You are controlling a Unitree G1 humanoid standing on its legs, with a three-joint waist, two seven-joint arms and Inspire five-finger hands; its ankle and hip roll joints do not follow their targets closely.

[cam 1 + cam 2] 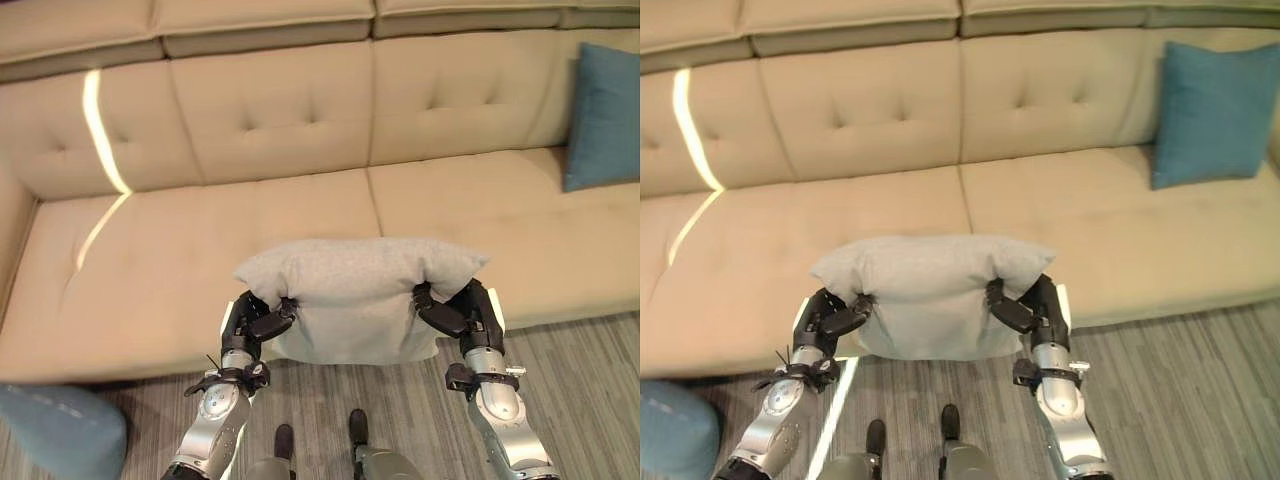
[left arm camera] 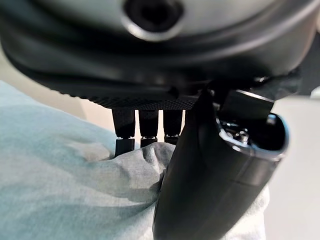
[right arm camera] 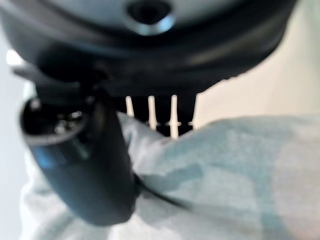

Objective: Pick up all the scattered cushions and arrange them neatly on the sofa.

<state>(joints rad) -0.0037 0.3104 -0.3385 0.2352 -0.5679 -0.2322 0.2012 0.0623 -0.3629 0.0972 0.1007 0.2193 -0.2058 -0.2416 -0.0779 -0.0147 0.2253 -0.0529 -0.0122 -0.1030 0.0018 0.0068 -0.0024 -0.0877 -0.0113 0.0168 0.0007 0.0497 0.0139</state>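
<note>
Grey cushion (image 1: pixel 355 300) held up at the sofa's (image 1: pixel 180 260) near edge, pinched by left hand (image 1: pixel 255 325) and right hand (image 1: pixel 462 312). Blue cushion (image 1: pixel 605 118) leaning far right on the sofa. Another blue cushion (image 1: pixel 55 430) down on the floor (image 1: pixel 590 400), near left.

A long beige sofa (image 1: pixel 200 250) runs across the whole width of the scene, its back panels tufted with small dimples and divided by vertical seams. A second, narrower row of cushioning sits along the top of the back. The seat is split by a seam near the middle into two wide sections. At the far left the sofa turns into an armrest. A thin bright stripe of light (image 1: pixel 95 130) slants down the left back panel, bends at the seat crease and runs on over the seat. In front lies a floor (image 1: pixel 590 390) of grey-brown planks with a streaked grain; another narrow light stripe (image 1: pixel 830 425) falls on it.
</note>
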